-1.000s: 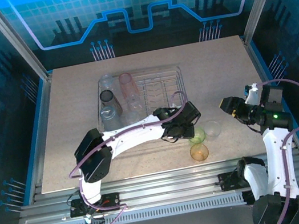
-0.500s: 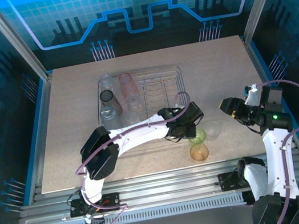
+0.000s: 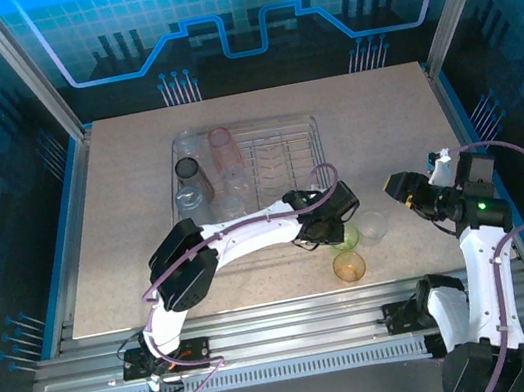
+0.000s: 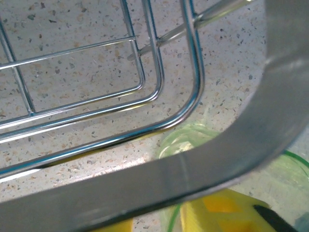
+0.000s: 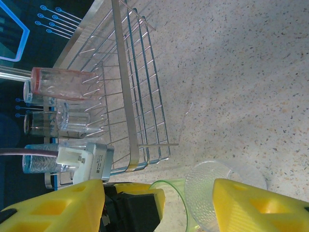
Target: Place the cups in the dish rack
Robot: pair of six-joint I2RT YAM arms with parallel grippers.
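Note:
The dish rack (image 3: 316, 136) holds a pink cup (image 3: 223, 148), a smoky grey cup (image 3: 190, 176) and clear cups (image 3: 186, 144), all along its left side. On the table by its near right corner stand a green cup (image 3: 349, 238), a clear cup (image 3: 374, 226) and an orange cup (image 3: 349, 266). My left gripper (image 3: 335, 230) is at the green cup (image 4: 186, 140). The cup's wall runs between the yellow fingers (image 4: 222, 212), and a blurred grey band hides their tips. My right gripper (image 3: 405, 187) hangs open just right of the clear cup (image 5: 212, 193), holding nothing.
The rack's corner wire (image 4: 195, 92) lies just beyond the green cup. The rack's right half has bare prongs (image 3: 281, 157). Open tabletop (image 3: 381, 124) stretches right of the rack. Metal frame posts and rails border the table.
My left arm has swung its elbow to the right and eased the gripper down to the green cup. The right arm and all cups stay put.

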